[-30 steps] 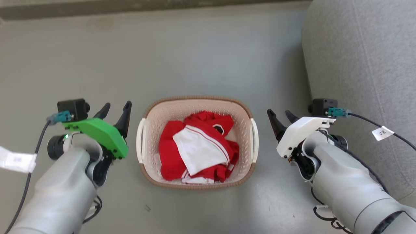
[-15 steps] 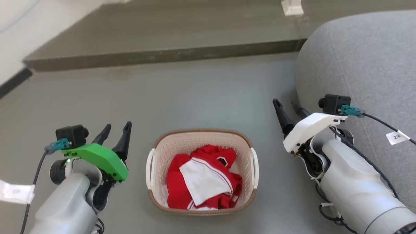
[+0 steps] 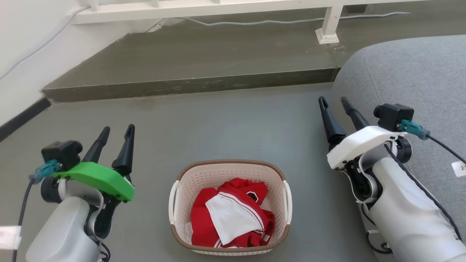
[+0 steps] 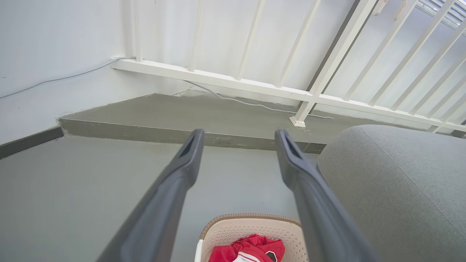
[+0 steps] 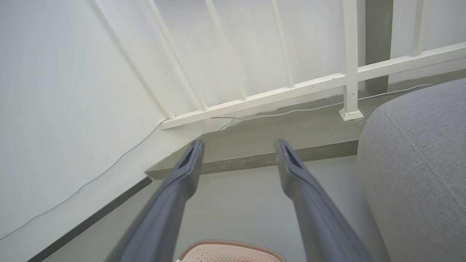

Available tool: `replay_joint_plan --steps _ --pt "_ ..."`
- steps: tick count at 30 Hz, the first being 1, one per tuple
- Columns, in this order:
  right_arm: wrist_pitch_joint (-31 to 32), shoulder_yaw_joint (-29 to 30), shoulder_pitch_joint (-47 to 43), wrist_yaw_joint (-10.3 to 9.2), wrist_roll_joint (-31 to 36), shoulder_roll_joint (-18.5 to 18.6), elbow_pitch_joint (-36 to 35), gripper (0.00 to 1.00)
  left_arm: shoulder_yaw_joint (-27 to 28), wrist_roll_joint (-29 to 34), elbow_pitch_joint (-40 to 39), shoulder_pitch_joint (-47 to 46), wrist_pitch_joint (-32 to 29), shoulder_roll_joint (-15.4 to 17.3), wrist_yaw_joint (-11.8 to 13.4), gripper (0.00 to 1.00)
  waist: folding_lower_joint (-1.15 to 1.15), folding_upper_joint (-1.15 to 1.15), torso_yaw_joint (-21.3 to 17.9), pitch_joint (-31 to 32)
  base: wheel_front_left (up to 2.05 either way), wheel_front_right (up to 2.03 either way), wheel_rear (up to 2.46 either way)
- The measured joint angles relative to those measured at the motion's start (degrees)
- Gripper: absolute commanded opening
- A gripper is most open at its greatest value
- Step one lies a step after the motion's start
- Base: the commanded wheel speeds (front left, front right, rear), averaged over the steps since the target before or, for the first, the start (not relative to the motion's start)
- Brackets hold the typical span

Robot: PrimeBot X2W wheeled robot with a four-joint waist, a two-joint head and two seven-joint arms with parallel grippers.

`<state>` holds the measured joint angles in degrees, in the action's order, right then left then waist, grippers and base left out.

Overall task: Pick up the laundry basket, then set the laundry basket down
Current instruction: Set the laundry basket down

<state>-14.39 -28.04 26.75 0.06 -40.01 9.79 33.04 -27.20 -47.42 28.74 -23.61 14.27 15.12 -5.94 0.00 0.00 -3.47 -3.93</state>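
I seem to be in a home. A grey fabric sofa [image 3: 407,72] sits at my right and a basket [image 3: 204,178] of clothes [image 3: 233,218] on the smooth grey floor [image 3: 225,123]. Ahead, beside a white wall [image 5: 54,109], a white railing [image 4: 255,87] stands on a raised step [image 3: 204,62], with a cable [image 3: 255,22] along it.

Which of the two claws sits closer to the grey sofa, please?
The right claw, with the white cover, is beside the sofa; the green-covered left claw is on the far side of the basket.
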Motion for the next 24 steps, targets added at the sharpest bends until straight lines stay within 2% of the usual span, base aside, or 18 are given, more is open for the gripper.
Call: replay_joint_plan --steps 8,15,24 --pt "0.0 4.4 -4.4 -2.66 6.7 0.3 -8.7 1.00 4.9 5.3 -6.2 5.1 0.0 -0.3 0.9 1.00 0.00 0.00 0.3 0.2 0.00 0.00 0.00" --pt "0.0 6.7 -10.0 -3.68 10.3 -0.8 -13.3 1.00 8.9 9.5 -11.2 9.3 0.2 -1.9 1.0 1.00 0.00 0.00 0.2 -0.1 0.00 0.00 0.00" --pt "-0.1 9.3 -13.6 -3.71 13.5 -1.8 -17.0 1.00 11.7 13.4 -14.6 13.5 0.2 -4.0 1.0 1.00 0.00 0.00 -0.1 -0.3 0.00 0.00 0.00"
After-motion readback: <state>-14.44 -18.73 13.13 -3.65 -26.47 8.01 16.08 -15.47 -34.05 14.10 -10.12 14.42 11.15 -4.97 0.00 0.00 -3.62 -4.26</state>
